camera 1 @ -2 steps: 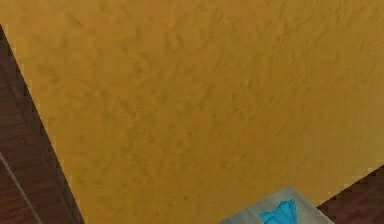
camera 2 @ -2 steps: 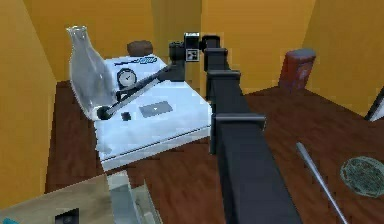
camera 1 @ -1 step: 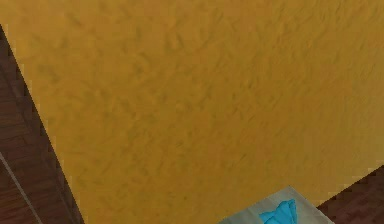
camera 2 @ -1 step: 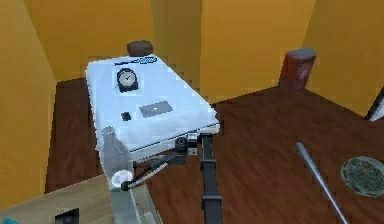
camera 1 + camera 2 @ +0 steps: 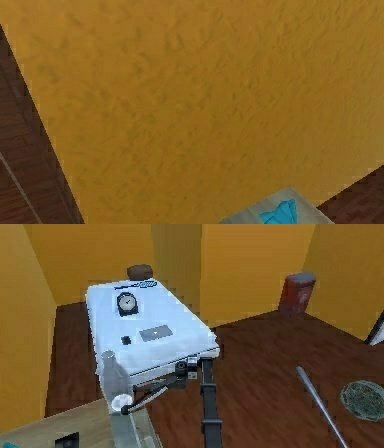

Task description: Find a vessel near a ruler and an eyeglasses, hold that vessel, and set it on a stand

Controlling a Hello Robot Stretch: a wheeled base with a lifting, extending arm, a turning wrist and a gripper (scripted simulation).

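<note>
A pale grey bottle-shaped vessel [image 5: 113, 379] stands out at the near corner of a white stand [image 5: 175, 346]. My arm [image 5: 209, 409] rises from the bottom edge, and the gripper [image 5: 140, 400] reaches left toward that vessel. The vessel overlaps the stand's corner, so I cannot tell whether the gripper holds it. On the stand's top are a round clock [image 5: 127, 304], a flat grey piece [image 5: 155, 331] and a small dark item [image 5: 127, 340]. A dark brown bowl-like thing [image 5: 140, 270] sits at its far end.
A wooden tabletop [image 5: 60, 424] fills the arm side view's bottom left. A red-brown cylinder [image 5: 297, 294] stands by the far orange wall. A grey pole [image 5: 320, 409] and a dark round object [image 5: 365, 399] lie at the right. Ahead, an orange wall [image 5: 200, 100] is close, with a cyan thing [image 5: 280, 213] at its foot.
</note>
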